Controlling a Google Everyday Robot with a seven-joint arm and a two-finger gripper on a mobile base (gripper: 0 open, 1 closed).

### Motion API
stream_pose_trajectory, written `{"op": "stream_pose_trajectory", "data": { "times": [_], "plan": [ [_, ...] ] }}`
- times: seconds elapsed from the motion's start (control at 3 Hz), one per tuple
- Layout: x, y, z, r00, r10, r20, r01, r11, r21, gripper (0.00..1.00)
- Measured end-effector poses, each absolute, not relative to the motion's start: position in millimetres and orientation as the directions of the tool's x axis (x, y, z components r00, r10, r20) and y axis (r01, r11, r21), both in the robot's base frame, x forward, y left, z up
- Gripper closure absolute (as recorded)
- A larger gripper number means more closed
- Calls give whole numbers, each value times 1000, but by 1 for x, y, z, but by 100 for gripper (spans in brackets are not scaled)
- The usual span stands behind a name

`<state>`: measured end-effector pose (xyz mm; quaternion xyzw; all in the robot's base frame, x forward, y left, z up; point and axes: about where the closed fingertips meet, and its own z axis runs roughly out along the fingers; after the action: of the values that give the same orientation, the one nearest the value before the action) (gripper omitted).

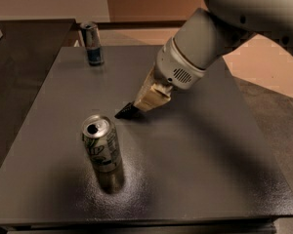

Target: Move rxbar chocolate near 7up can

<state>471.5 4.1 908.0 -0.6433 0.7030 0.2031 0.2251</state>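
The 7up can (102, 147), white with green markings and a silver top, stands upright on the dark grey table (195, 160) at front left. My gripper (139, 106) reaches down from the upper right and is shut on the rxbar chocolate (127, 112), a black wrapper whose corner sticks out below the fingers. The bar hangs low over the table, just up and to the right of the can. Most of the bar is hidden by the fingers.
A slimmer blue-and-silver can (93, 43) stands upright near the table's back left edge. My arm (224, 28) covers the upper right of the view. A second dark surface (19, 57) adjoins the table on the left.
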Motion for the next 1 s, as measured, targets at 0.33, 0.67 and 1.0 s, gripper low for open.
{"op": "stream_pose_trajectory", "data": {
  "times": [0.33, 0.67, 1.0],
  "plan": [
    [451, 2, 905, -94, -818, -567, -994, 112, 3, 100],
    [433, 0, 902, -107, -821, -561, -992, 123, 11, 100],
    [422, 0, 898, -126, -818, -561, -989, 145, 11, 82]
  ]
}}
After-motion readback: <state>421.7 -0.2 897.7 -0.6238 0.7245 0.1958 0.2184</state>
